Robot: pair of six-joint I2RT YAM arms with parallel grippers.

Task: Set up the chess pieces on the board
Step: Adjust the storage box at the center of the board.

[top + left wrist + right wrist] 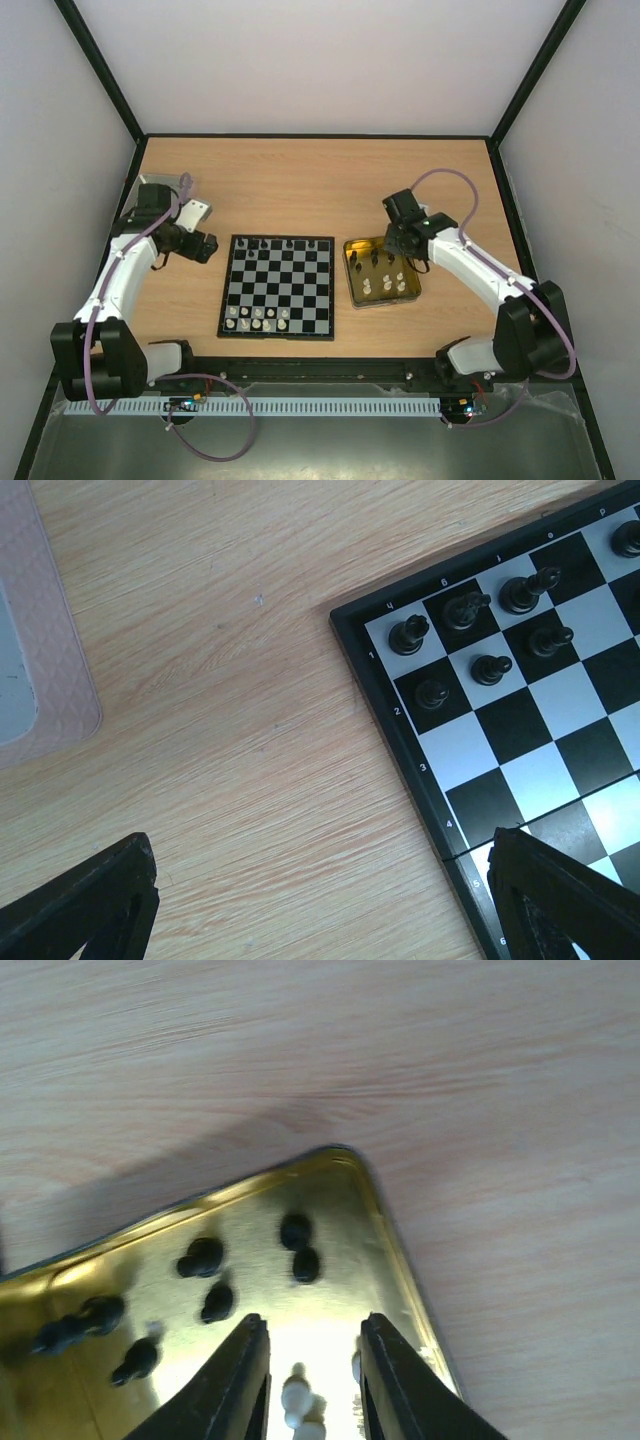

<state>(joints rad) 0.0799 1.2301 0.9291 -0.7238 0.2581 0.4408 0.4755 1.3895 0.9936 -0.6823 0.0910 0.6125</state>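
Observation:
The board (278, 290) lies mid-table between the arms. Several black chess pieces (262, 243) stand on its far rows and white ones (258, 318) on its near rows. In the left wrist view the black pieces (470, 610) fill the board's corner (520, 720). My left gripper (207, 246) (320, 910) hovers wide open over bare wood just left of the board, holding nothing. My right gripper (397, 250) (313, 1325) hangs over the gold tray (340, 1175), its jaws apart above a white piece (297, 1400) without touching it. Black pieces (300, 1248) lie in the tray beyond the fingertips.
The gold tray (352, 290) sits right of the board with black and white pieces in it. A silver-grey lid (40, 660) lies on the wood far left, under the left arm (183, 183). Black frame rails edge the table.

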